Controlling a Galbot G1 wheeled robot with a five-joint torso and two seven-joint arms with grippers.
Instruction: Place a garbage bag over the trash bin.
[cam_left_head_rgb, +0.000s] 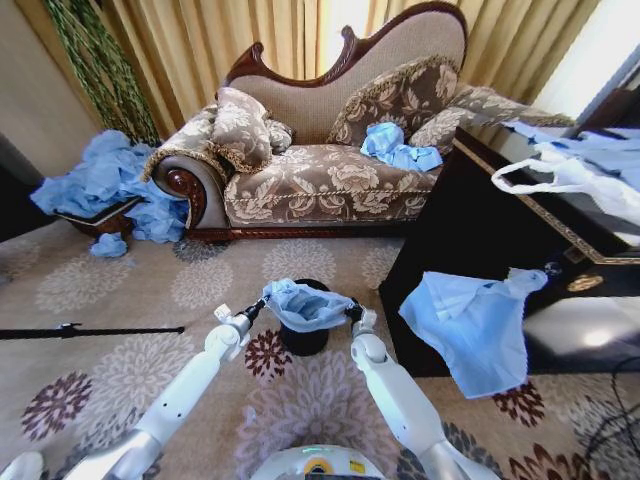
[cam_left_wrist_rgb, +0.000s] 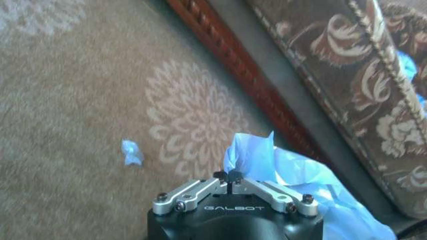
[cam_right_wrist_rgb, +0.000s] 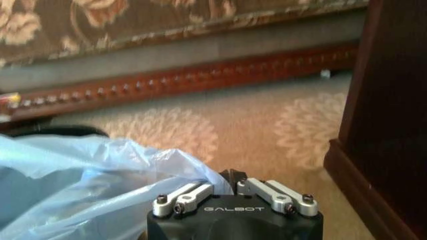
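1. Garbage bag (cam_left_head_rgb: 303, 303): thin light-blue plastic, crinkled, stretched between both grippers directly above the trash bin, its middle sagging into the bin's mouth. In the left wrist view the bag (cam_left_wrist_rgb: 280, 167) rises in a peak just past the fingers; in the right wrist view it (cam_right_wrist_rgb: 87, 185) billows to one side of the gripper.
2. Trash bin (cam_left_head_rgb: 303, 340): small, black, cylindrical, upright on the carpet between the two arms, its top covered by the bag; a sliver of its dark rim (cam_right_wrist_rgb: 63, 131) shows behind the plastic in the right wrist view.
3. Left gripper (cam_left_head_rgb: 254, 309): at the bag's left edge, fingers pressed together, pinching the plastic (cam_left_wrist_rgb: 227, 176).
4. Right gripper (cam_left_head_rgb: 352, 311): at the bag's right edge, fingers closed on the plastic (cam_right_wrist_rgb: 227, 176).
5. Carpet (cam_left_head_rgb: 130, 290): beige with floral medallions; a small blue scrap (cam_left_wrist_rgb: 131, 152) lies on it, apart from the bin.
6. Sofa (cam_left_head_rgb: 330, 160): patterned, carved wood frame, behind the bin; a crumpled blue bag (cam_left_head_rgb: 395, 147) lies on its seat.
7. Heap of blue bags (cam_left_head_rgb: 105, 185): left of the sofa.
8. Dark worktop (cam_left_head_rgb: 540, 200): right of the bin; a larger flat pale-blue bag (cam_left_head_rgb: 475, 325) hangs down its front, and a white bag with loop handles (cam_left_head_rgb: 575, 180) lies on top.
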